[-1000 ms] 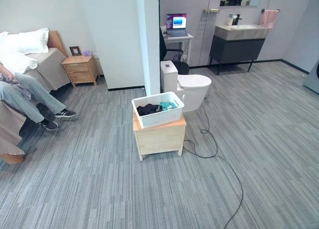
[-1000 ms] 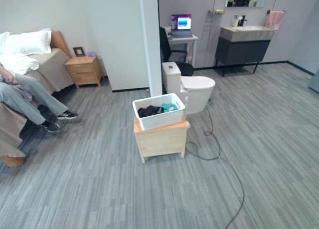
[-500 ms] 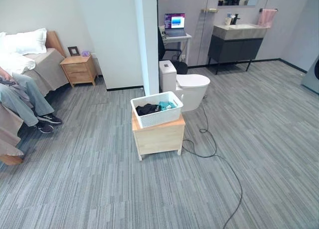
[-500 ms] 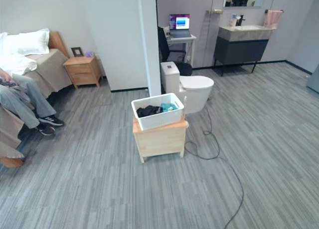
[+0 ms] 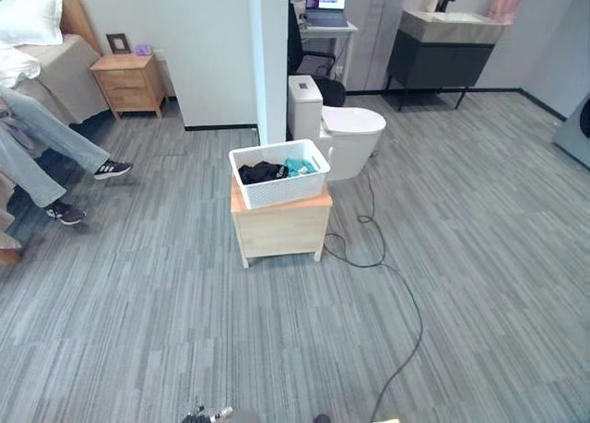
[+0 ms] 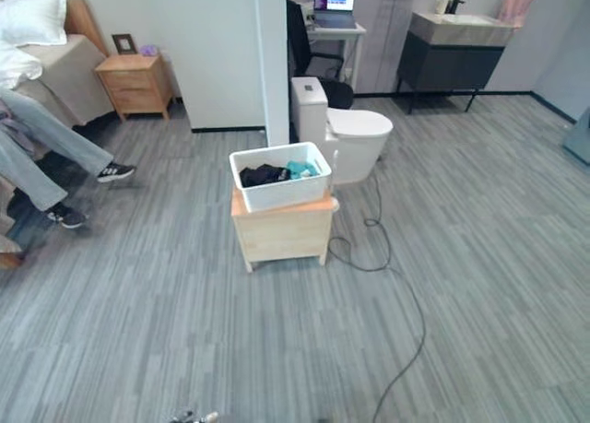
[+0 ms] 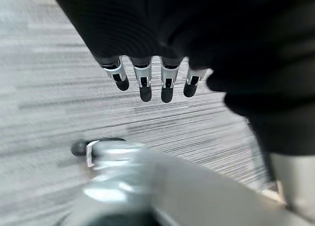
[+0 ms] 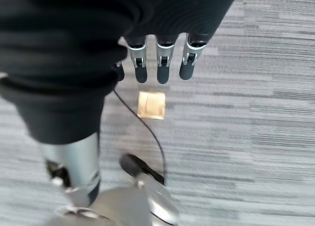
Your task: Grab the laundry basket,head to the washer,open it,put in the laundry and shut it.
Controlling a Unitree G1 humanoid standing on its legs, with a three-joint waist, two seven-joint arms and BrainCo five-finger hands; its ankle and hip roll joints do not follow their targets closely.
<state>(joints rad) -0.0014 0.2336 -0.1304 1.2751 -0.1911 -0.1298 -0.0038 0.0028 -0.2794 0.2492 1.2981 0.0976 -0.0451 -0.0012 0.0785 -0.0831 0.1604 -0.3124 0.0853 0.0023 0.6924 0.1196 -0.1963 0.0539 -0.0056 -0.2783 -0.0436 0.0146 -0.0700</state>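
Left hand point(image 7: 147, 83): fingers straight and relaxed, hanging above the grey carpet, holding and touching nothing. Right hand point(image 8: 160, 63): same, fingers extended downward, empty; a small tan square point(image 8: 152, 105) lies on the carpet beneath it. Laundry basket point(image 5: 279, 172): white, holding dark and teal clothes point(image 5: 273, 170), set on a low wooden stand point(image 5: 279, 228) before the toilet point(image 5: 343, 135). Seated person's legs point(image 5: 51, 146) at left. Since a second ago the whole view has shifted, camera nearer the basket; the person's feet are further apart.
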